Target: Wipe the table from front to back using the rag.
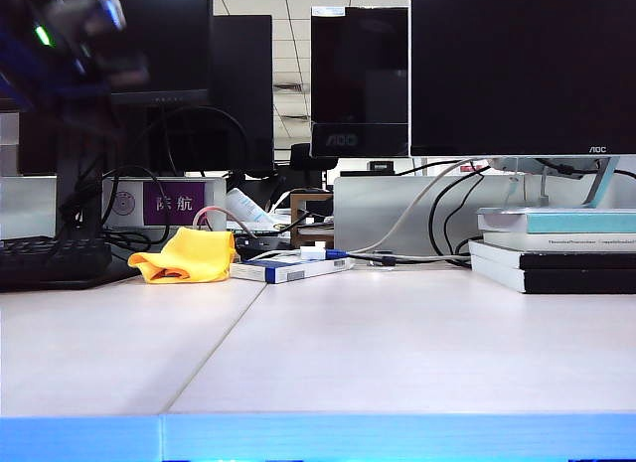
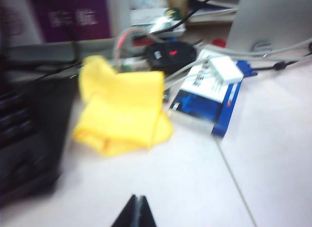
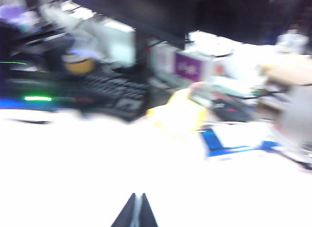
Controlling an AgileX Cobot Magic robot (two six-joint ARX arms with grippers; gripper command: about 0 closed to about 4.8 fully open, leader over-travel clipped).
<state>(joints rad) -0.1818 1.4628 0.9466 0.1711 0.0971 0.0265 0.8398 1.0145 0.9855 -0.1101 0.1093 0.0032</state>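
Observation:
The yellow rag (image 1: 189,255) lies crumpled at the back left of the pale table (image 1: 397,343), between a black keyboard and a blue-and-white box. In the left wrist view the rag (image 2: 122,105) is ahead of my left gripper (image 2: 138,197), which hangs above bare table, shut and empty. The left arm (image 1: 79,30) is a dark blur high at the exterior view's left. My right gripper (image 3: 138,195) is shut and empty too, over bare table, with the rag (image 3: 178,112) blurred farther off. The right arm is out of the exterior view.
A flat blue-and-white box (image 1: 288,269) lies right of the rag, with cables and a small white block on it. A black keyboard (image 1: 50,261) sits at the left and stacked books (image 1: 556,248) at the right. Monitors (image 1: 517,65) line the back. A blue strip (image 1: 318,437) edges the front.

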